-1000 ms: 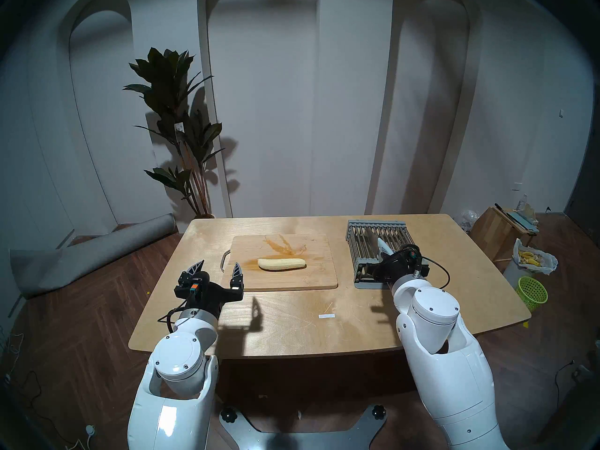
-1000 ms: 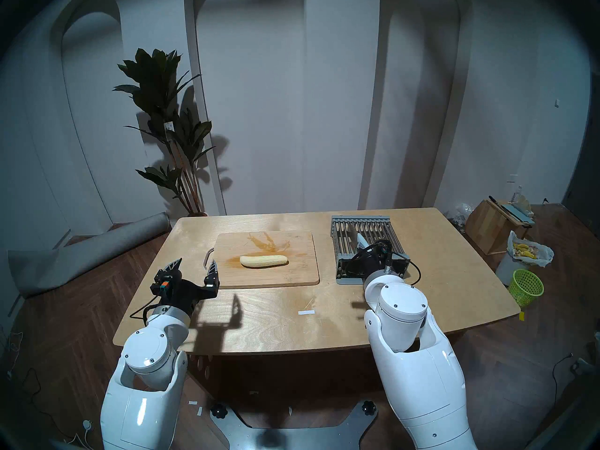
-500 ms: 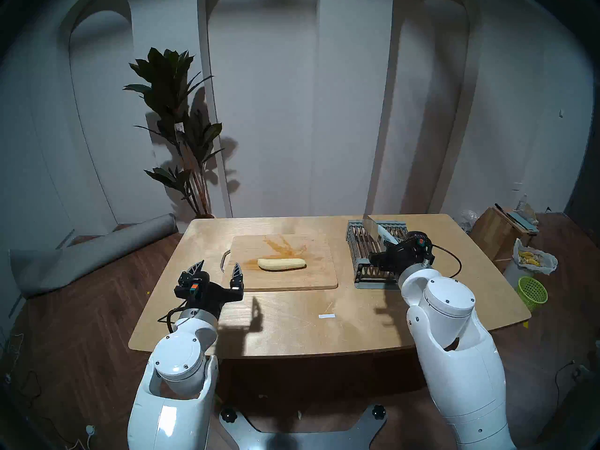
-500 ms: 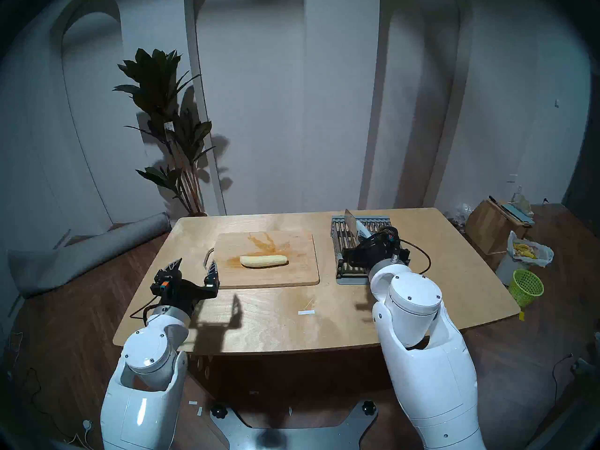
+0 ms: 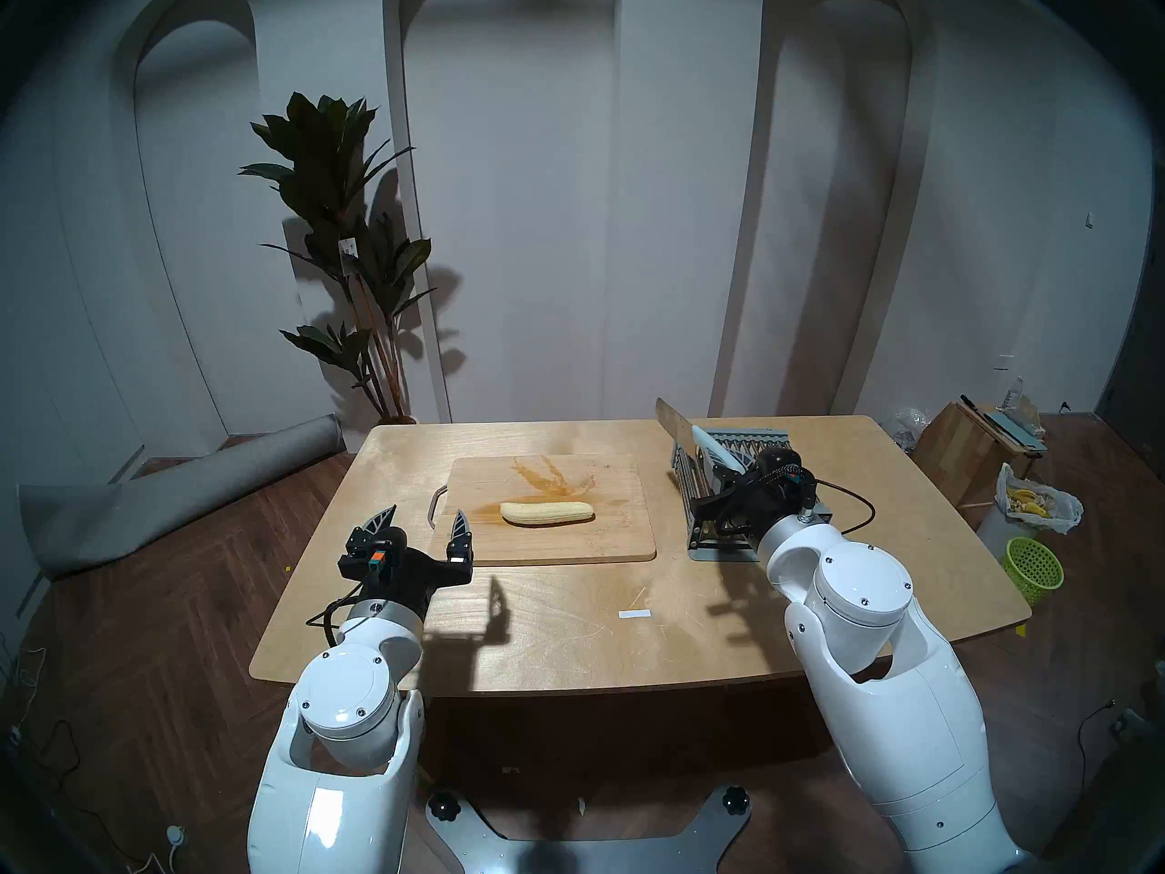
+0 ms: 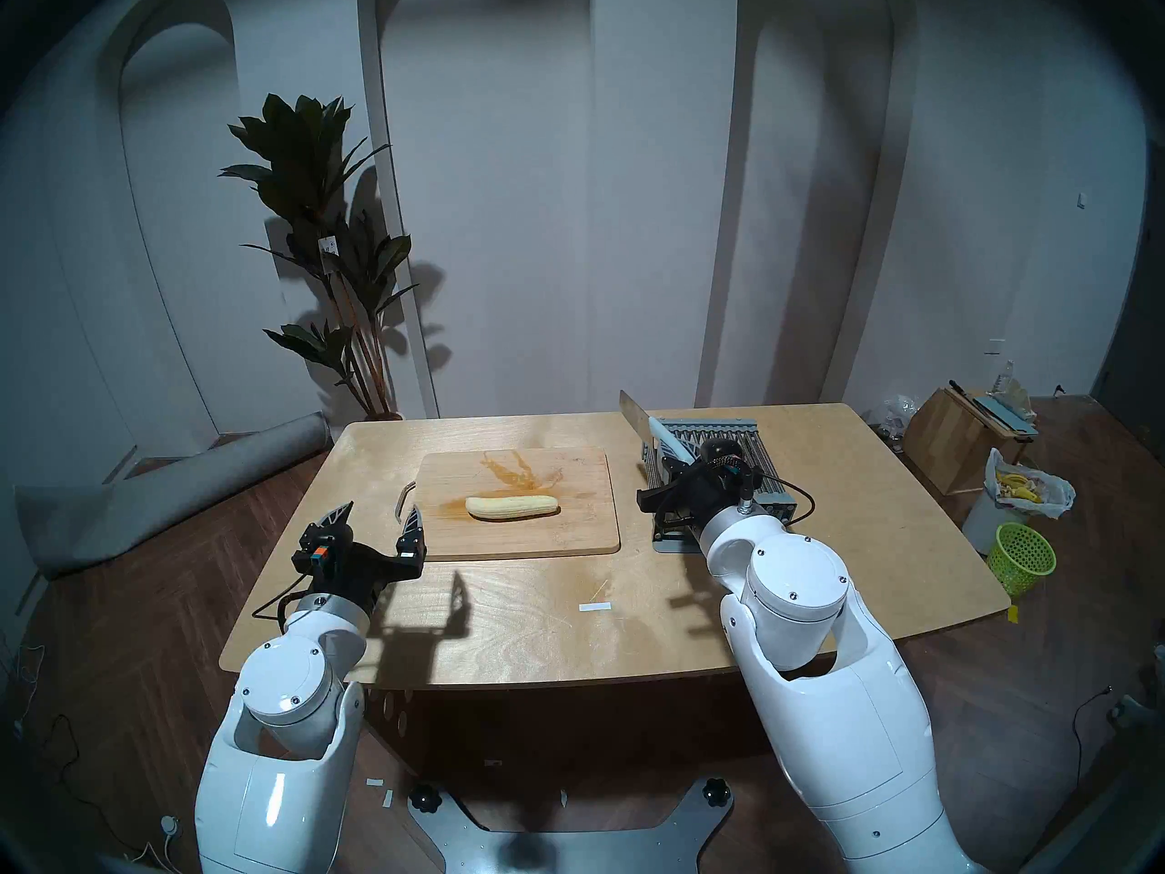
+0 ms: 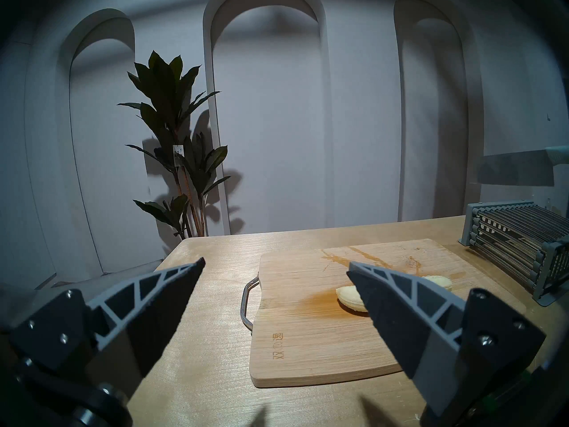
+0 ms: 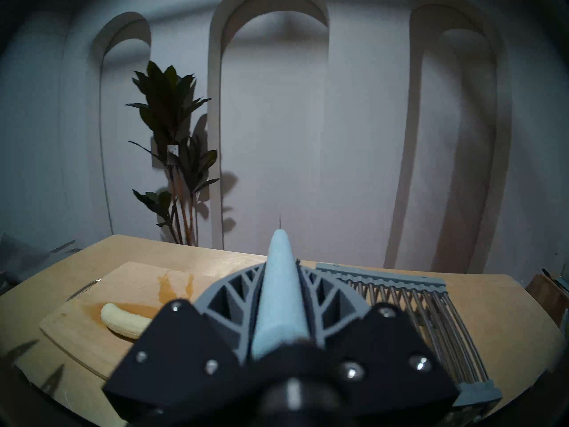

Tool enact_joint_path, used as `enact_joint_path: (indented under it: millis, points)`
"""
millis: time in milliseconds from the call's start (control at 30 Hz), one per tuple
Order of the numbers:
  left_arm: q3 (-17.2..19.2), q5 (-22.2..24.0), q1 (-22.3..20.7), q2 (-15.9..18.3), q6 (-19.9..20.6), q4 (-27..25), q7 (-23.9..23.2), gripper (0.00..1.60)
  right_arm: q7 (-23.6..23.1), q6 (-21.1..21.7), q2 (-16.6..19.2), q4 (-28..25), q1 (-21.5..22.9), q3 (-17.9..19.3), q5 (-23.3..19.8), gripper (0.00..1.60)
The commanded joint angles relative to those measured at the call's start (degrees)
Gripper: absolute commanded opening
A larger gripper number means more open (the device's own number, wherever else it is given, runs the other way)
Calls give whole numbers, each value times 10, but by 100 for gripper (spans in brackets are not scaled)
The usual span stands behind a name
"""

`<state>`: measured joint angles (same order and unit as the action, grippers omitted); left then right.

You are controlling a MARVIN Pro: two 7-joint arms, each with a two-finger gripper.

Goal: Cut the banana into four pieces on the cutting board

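Right gripper (image 5: pixel 725 475) clamped on knife (image 5: pixel 678 426) handle, blade raised over rack (image 5: pixel 744 507). Left gripper (image 5: pixel 425 519) jaws apart, empty, hovering. Whole banana (image 5: pixel 547 513) on board (image 5: pixel 605 538), just ahead-right of left gripper, well left of knife.

Head pair is looking down from above and behind arms, taking in whole table (image 5: pixel 567 639), far wall and floor; right eye is sitting slightly aside, nearly same picture.
Left wrist view is looking level and forward, low over table, close to board (image 7: pixel 308 340), rack (image 7: pixel 517 247) at its right edge.
Right wrist view is looking level and forward too, very near knife (image 8: pixel 280 290), rack under it.
All views are sharing board, banana (image 5: pixel 547 512), plant (image 5: pixel 343 223).
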<state>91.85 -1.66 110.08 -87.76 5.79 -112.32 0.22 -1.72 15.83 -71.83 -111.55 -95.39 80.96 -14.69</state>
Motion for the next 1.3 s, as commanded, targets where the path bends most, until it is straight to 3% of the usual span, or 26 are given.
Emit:
enact_joint_path:
  millis: [0, 67, 100, 467, 667, 900, 1267]
  points:
    - [6, 0, -14, -2, -6, -10, 6, 160, -72, -70, 17, 14, 21, -1, -16, 0]
    - [18, 9, -30, 2, -11, -6, 2, 160, -85, -81, 17, 17, 18, -2, -18, 0]
    - [29, 22, -42, 4, -8, -6, -4, 160, -92, -114, 20, 24, 15, -6, -21, 0]
    - [128, 61, -114, 83, 9, -60, -32, 160, -101, -100, 21, 18, 5, -14, -23, 0]
    - [153, 64, -138, 119, 20, -57, -51, 160, -107, -102, 25, 14, 1, -16, -26, 0]
    - [162, 88, -189, 176, 55, -8, -109, 160, -115, -107, 31, 11, -4, -13, -30, 0]
    - [172, 134, -240, 229, 89, 49, -189, 160, -124, -109, 35, 11, -8, -14, -33, 0]
